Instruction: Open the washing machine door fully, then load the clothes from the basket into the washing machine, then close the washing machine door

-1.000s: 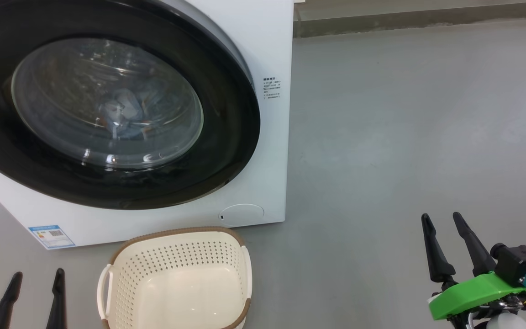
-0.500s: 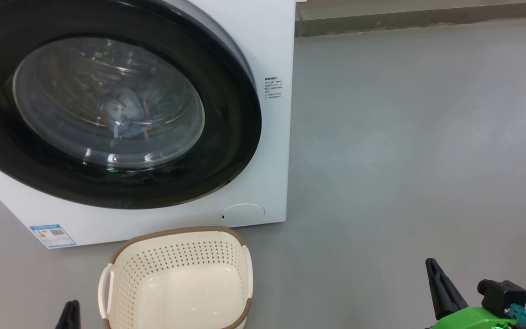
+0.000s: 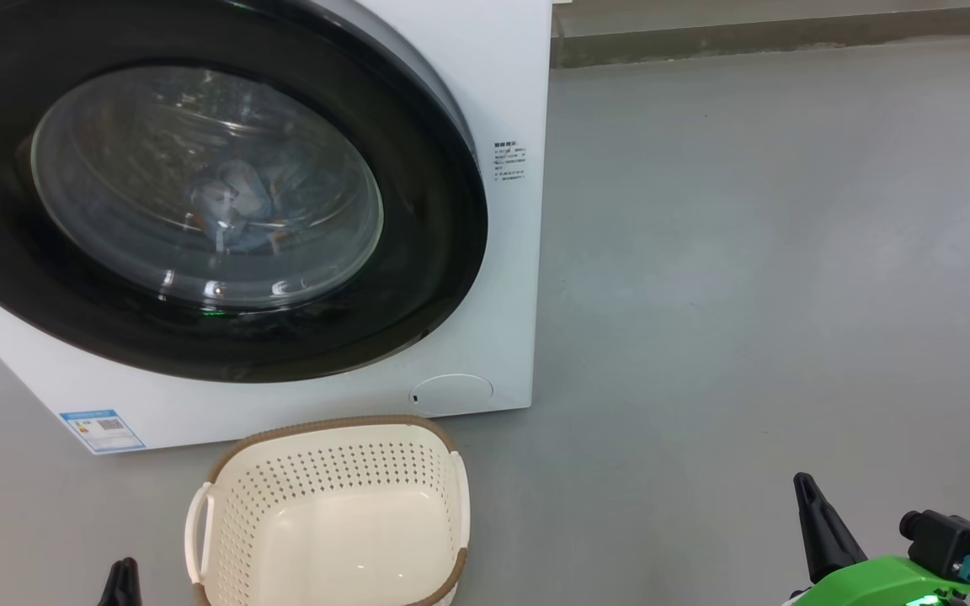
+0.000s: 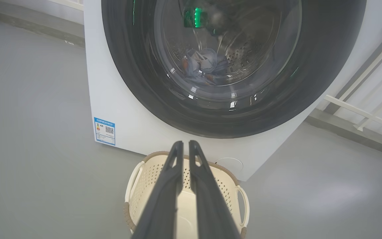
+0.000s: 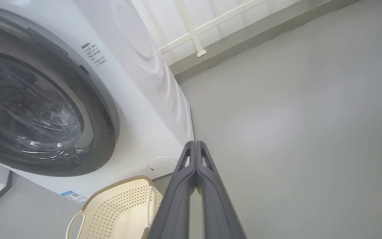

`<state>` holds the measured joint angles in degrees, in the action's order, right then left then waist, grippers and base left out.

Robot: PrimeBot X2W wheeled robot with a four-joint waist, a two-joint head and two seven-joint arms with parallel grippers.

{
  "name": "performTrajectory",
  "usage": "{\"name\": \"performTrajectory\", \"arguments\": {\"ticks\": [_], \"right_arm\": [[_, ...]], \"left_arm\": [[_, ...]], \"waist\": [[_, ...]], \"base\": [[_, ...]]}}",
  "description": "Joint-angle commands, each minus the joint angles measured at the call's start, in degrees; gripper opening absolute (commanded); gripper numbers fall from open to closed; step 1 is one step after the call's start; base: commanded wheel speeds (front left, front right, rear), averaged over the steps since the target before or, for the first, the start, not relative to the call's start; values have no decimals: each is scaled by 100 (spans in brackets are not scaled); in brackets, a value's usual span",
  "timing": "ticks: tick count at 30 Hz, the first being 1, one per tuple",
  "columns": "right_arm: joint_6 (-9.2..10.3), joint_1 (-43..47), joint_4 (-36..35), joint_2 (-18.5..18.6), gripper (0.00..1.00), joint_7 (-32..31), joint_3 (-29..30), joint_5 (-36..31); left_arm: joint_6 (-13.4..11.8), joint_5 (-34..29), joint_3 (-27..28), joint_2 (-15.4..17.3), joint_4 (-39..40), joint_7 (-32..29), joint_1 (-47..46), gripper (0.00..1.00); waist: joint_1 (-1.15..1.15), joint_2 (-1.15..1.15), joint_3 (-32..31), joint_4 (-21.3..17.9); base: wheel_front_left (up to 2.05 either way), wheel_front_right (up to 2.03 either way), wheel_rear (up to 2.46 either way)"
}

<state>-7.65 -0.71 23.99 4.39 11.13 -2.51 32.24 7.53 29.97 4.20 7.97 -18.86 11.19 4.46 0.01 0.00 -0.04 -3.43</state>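
The door (image 3: 418,252) was shut on the washer (image 3: 506,76), clothes (image 3: 232,206) lying inside behind its glass, basket (image 3: 329,425) empty on the floor (image 3: 746,252). Left fingers (image 4: 177,166) and right fingers (image 5: 191,159) had just pressed together, holding nothing (task apparently complete).

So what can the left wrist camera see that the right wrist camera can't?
Left wrist camera's extras: the blue clothes lying in the drum behind the closed door, a green light reflected in the glass, and the left gripper, shut, pointing over the basket.
Right wrist camera's extras: the side panel, the small black writing beside the door, and the right gripper, shut.
Both: the white washing machine, its round door, the cream basket, the round flap, the blue label and the grey floor.
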Motion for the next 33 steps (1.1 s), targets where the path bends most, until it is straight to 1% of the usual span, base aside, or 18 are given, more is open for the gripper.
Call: {"name": "performTrajectory", "arguments": {"ticks": [1,33], "right_arm": [[3,-208,-182,52,0,-46,58,175],[7,-327,-424,-10,0,-581,323,1979]], "left_arm": [[-4,192,77,70,152,-38,-235,0],[-5,2061,127,-110,241,-576,-507,0]], "waist": [[0,0,0,6],[-1,0,2,111]], "base": [[0,0,0],[0,0,0]]}}
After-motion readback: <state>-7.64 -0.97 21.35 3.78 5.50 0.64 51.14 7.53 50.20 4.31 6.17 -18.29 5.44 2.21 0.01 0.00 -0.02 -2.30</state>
